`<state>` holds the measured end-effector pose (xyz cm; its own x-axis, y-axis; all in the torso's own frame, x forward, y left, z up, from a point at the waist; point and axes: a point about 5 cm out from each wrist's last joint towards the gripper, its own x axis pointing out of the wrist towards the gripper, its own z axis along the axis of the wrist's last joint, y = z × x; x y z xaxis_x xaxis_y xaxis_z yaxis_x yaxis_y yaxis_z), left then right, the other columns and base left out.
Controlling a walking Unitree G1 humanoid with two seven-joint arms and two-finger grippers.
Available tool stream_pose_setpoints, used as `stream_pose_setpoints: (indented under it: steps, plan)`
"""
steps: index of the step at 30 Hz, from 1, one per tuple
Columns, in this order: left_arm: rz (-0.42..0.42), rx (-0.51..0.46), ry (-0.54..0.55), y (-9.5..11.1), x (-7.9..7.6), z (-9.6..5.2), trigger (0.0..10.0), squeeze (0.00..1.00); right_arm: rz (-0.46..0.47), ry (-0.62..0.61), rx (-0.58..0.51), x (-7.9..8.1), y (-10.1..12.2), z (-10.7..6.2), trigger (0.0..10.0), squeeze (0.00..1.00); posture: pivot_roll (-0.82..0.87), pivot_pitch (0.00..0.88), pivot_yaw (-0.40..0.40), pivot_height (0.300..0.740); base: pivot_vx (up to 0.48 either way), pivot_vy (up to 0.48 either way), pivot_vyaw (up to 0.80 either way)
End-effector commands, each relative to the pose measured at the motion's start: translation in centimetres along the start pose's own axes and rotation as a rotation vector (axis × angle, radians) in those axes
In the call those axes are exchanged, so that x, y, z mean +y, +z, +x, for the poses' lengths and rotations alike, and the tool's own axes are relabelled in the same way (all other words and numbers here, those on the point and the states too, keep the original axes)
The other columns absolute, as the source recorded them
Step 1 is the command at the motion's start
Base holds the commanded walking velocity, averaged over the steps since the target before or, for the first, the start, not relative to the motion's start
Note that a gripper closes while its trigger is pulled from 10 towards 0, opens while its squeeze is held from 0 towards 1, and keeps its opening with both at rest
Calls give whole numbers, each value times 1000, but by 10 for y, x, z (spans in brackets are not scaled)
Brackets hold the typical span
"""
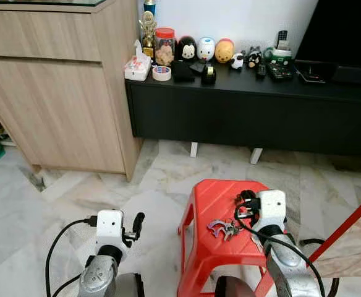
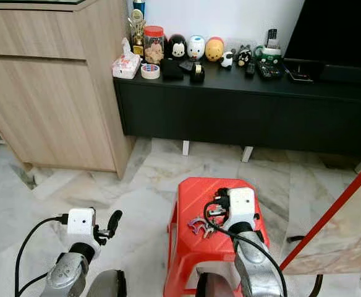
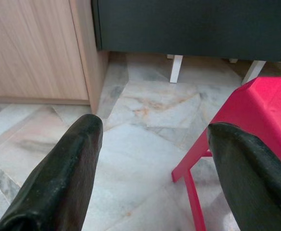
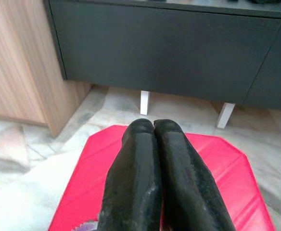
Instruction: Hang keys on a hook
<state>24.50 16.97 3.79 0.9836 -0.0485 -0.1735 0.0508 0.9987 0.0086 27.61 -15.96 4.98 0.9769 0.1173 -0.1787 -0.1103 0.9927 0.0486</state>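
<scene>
A pale wood cabinet [image 1: 63, 93] stands at my left, hard against a long black console [image 1: 254, 108] on white legs, all on marble floor [image 1: 38, 204]. From my head I see the console's top crowded with a tissue pack [image 1: 137, 65], a red-lidded jar [image 1: 164, 46], a tape roll [image 1: 162, 73] and three egg-shaped toys [image 1: 206, 49]; my wrist cameras catch just the console's dark front. Before me is a red stool [image 1: 214, 213], and the keys [image 1: 222, 229] lie on its seat, just beside my right gripper [image 4: 153, 126]. My right wrist view shows my two right fingers pressed together tip to tip over the seat, holding nothing, with a purple scrap of the keys at the frame's edge. My left gripper [image 3: 152, 132] hangs low over the floor, left of the stool; the head views show little of its jaws, but its wrist view shows its fingers [image 3: 63, 178] spread wide and empty, the stool's corner between them
</scene>
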Motion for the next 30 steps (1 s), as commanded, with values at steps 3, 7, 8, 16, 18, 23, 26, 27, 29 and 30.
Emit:
stream_pose_setpoints:
  steps: [3,7,8,16,18,23,26,27,29,30]
  plan:
    - [13,-11,-12,1,-2,2,10000,0,31,12,-15,-2,7,0,10000,0,80,0,-88,632,0,0,0]
    - [11,-15,-23,1,-6,3,10000,0,47,33,-6,1,6,-1,10000,0,80,0,-88,662,0,0,0]
    - [10,-16,-24,1,-6,3,10000,0,48,35,-4,1,7,-1,10000,0,80,0,-88,667,0,0,0]
    - [9,-14,-35,-1,-8,3,10000,0,55,54,8,3,5,-3,10000,0,78,0,-85,717,0,0,0]
    - [9,-14,-37,-1,-8,2,10000,0,55,53,10,3,4,-4,10000,0,77,0,-85,727,0,0,0]
    - [12,-12,-39,-2,-8,2,10000,0,61,46,29,0,0,-12,10000,0,76,0,-87,740,0,0,0]
    - [13,-12,-41,-3,-8,2,10000,0,65,29,37,-3,-3,-15,10000,0,73,0,-84,740,0,0,0]
    - [12,-8,-42,-4,-8,1,10000,0,66,18,40,-4,-4,-16,10000,0,74,0,-83,740,0,0,0]
    - [13,1,-45,-6,-8,1,10000,0,73,8,50,-4,-7,-17,10000,0,79,0,-82,740,0,0,0]
    - [14,4,-46,-7,-9,1,10000,0,74,11,51,-3,-8,-18,10000,0,79,0,-82,740,0,0,0]
